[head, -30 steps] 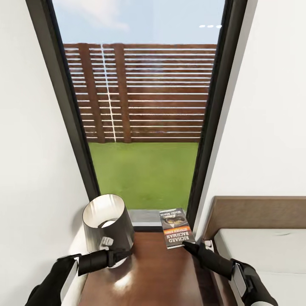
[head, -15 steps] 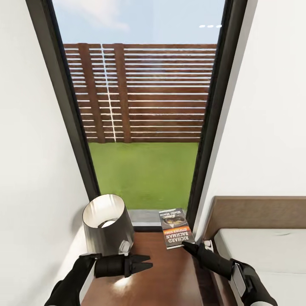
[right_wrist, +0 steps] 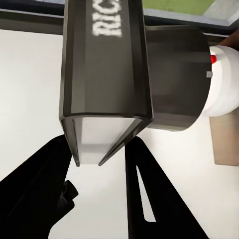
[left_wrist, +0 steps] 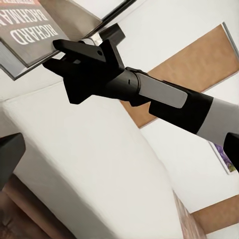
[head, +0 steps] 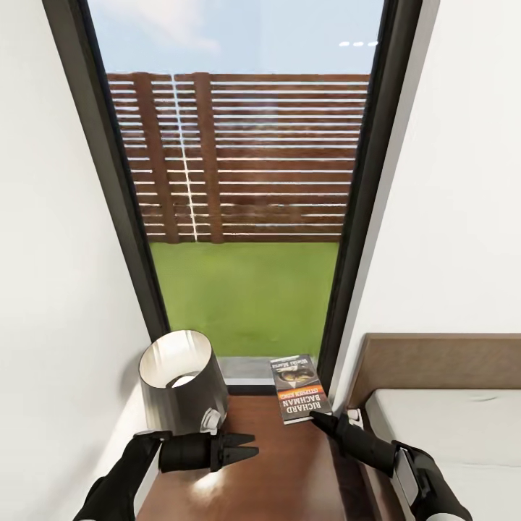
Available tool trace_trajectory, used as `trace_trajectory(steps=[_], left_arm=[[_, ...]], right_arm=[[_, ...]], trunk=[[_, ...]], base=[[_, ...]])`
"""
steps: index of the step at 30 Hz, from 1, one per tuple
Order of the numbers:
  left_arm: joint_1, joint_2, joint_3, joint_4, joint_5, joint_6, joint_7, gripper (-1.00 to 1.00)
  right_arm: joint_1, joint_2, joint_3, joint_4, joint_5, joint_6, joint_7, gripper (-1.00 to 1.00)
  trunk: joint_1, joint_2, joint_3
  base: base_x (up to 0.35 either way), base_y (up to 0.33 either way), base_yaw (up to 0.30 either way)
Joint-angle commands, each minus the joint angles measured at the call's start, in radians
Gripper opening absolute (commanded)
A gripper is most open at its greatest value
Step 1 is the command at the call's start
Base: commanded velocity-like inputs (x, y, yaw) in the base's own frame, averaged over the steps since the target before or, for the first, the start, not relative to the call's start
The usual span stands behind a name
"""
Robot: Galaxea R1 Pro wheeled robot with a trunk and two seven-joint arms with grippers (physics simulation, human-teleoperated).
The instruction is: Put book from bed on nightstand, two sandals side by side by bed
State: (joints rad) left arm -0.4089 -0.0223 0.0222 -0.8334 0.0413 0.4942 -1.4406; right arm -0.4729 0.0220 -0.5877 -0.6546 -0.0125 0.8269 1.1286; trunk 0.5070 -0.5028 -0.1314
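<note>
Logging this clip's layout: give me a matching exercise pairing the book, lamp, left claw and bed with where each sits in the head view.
Things:
1. book
2. lamp
3. left claw
4. bed

Places:
A. nightstand's far left corner
B. right of the nightstand
C. nightstand's far right, at the right claw
D. above the nightstand's middle, open

Pairs: 1-C, 2-A, 3-D, 4-B

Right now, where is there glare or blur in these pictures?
Head view: a bright glare patch on the nightstand top beside the lamp; the book lettering reads sharp. Right wrist view: the book's lettering is blurred. Left wrist view: no glare, edges crisp.
</note>
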Motion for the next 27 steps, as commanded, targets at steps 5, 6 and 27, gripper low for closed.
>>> trace_trajectory(steps=[5,6,27], left_arm=[[-0.001,-0.001,0.002,0.0,-0.001,0.01,-0.003,1.0],[-0.001,-0.001,0.002,0.0,-0.001,0.01,-0.003,1.0],[-0.001,-0.001,0.004,0.0,-0.001,0.01,-0.003,1.0]], right_arm=[[-0.001,0.003,-0.003,0.001,-0.001,0.009,0.001,-1.0],[-0.001,0.003,-0.003,0.001,-0.002,0.009,0.0,-1.0],[-0.001,0.051,-0.003,0.098,-0.003,0.009,0.01,-1.0]], trunk=[[0.02,-0.037,-0.018],[0.024,-0.044,-0.021],[0.104,-0.191,-0.087]], base=[[0.0,0.0,0.0],[0.0,0.0,0.0],[0.0,0.0,0.0]])
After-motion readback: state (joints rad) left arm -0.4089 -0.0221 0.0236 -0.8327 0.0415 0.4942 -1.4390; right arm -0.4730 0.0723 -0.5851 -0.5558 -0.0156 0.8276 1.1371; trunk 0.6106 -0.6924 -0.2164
